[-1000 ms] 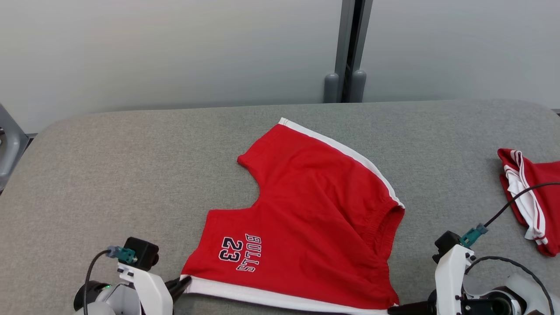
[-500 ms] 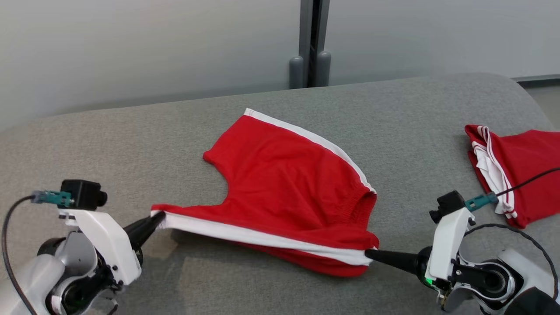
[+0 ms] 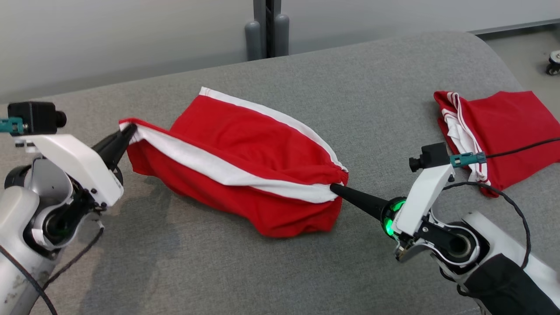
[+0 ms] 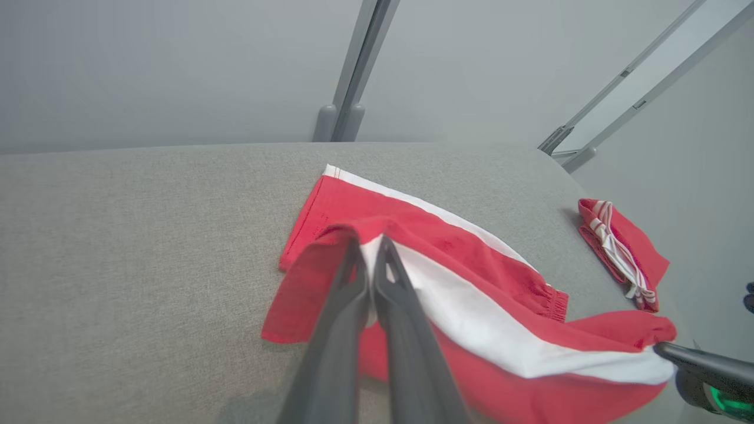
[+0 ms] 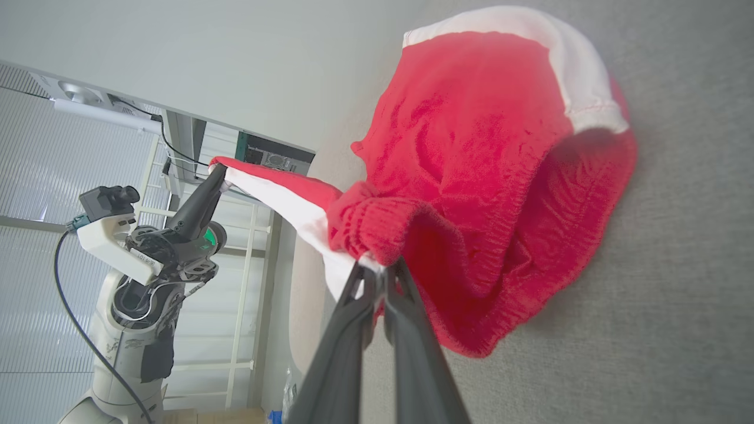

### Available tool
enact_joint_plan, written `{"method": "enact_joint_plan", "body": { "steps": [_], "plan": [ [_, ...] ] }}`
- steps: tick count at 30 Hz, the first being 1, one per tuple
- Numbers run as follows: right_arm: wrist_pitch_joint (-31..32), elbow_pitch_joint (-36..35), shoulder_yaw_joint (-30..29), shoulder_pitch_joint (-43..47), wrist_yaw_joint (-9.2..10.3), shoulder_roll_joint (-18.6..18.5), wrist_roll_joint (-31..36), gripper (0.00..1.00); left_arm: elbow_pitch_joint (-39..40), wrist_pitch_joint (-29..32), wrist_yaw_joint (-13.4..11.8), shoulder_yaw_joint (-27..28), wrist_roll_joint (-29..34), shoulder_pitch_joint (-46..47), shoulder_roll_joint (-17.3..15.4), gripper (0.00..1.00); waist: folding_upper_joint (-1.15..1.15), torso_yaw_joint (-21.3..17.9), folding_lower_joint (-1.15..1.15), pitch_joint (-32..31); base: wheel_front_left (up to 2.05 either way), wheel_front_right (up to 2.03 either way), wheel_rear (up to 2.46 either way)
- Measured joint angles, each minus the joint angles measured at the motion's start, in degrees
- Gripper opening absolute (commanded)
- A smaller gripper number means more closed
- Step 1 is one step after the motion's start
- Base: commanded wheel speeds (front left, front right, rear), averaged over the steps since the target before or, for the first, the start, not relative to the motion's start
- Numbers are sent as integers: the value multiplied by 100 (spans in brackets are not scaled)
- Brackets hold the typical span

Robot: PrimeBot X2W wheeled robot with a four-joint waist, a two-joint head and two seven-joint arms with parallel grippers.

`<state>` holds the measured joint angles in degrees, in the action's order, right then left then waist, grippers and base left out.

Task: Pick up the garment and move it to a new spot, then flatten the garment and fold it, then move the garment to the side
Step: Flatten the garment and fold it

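**A:** Where's the garment (image 3: 245, 144)?

**B:** In the middle of the grey padded table (image 3: 218, 271). It's a pair of red shorts with a white band. The band is pulled into a line between the two grippers and lifted off the surface. The red cloth under it sags down and rests on the table. The far part lies flat, with its white edge towards the wall.

**A:** Are both grippers holding it?

**B:** Yes. The left gripper (image 3: 126, 131) has its fingers pinched together on the band's left end, with cloth bunched at the tips. The right gripper (image 3: 334, 189) is clamped the same way on the other end, right by the gathered waistband. A green light (image 3: 389, 218) glows at the base of its fingers.

**A:** Anything nearby that gets in the way?

**B:** A second garment (image 3: 503, 131), red with white stripes, lies bundled near the table's right edge, well apart from the shorts. A black cable (image 3: 520, 148) from the right wrist's camera passes over it. I can't tell whether the two touch. Beyond the far edge a pair of grey posts (image 3: 267, 26) stands against the pale wall. A small castor (image 3: 553, 65) sits on the floor past the right corner.
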<state>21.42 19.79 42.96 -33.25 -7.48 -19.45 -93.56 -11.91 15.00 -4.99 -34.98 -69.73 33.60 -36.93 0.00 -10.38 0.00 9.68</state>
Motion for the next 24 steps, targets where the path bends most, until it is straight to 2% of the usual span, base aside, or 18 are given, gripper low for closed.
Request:
{"method": "enact_joint_plan", "body": {
  "steps": [14,24],
  "plan": [
    [-391,1051,-318,-793,0,935,-41,0,-1596,83,-169,-337,835,1602,479,0,0,-538,0,866,0,0,0],
    [-455,1541,-461,-1199,0,1311,-143,0,-2630,-179,-164,-468,1192,2311,788,0,0,-868,0,1347,0,0,0]
  ]
}}
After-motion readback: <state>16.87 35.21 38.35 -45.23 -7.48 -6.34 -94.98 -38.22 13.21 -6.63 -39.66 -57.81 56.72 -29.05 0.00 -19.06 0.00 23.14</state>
